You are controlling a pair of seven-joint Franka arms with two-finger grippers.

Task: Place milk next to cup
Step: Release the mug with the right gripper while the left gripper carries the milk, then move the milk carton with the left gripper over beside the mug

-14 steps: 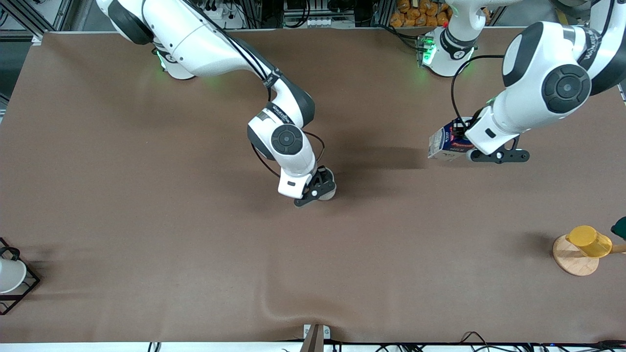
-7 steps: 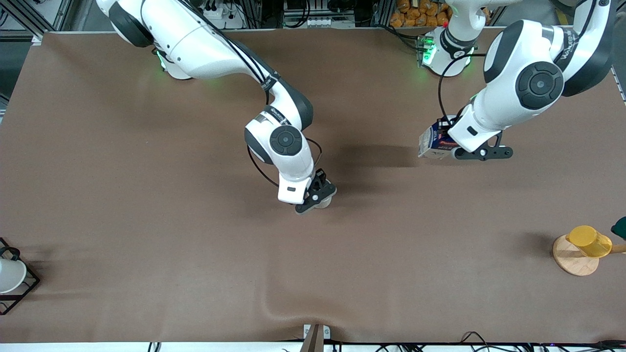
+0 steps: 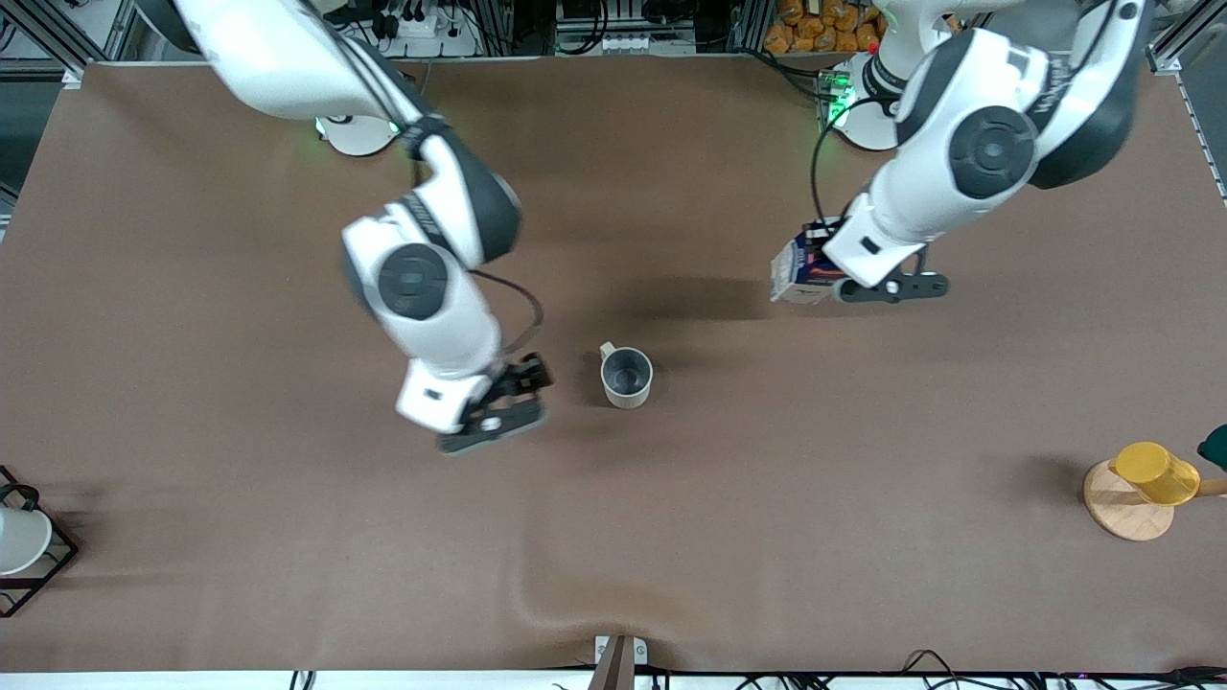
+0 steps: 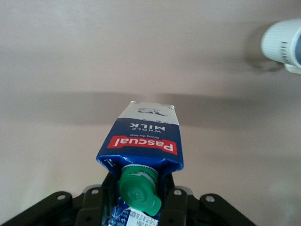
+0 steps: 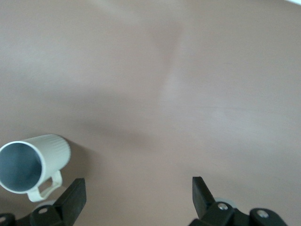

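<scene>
Front view shows the brown counter (image 3: 729,498) with the cup (image 3: 627,377) standing upright near its middle, grey inside showing and its small handle at about ten o'clock on the rim. From the cup, the right pincer (image 3: 506,402) is at nine o'clock, just beside it but not touching, up over bare counter; its fingers are spread apart and hold nothing, as the right wrist view confirms, where the two black fingers (image 5: 71,197) stand wide apart and the ribbed cup (image 5: 33,165) sits clear of them. At about two o'clock from the cup, well apart from it, the left pincer (image 3: 817,273) is clamped on the milk (image 3: 792,275), holding it in the air over the counter toward the left arm's end. In the left wrist view the carton (image 4: 143,143) is gripped at its gable top on either side of the green cap (image 4: 139,192), its pale bottom pointing away from the wrist, with the red label band between. At four o'clock from the cup, near the left arm's end, a yellow cup (image 3: 1155,472) hangs on a round-based wooden mug stand. At eight o'clock, at the right arm's end, a white cup (image 3: 21,540) sits in a black wire rack (image 3: 48,565).
</scene>
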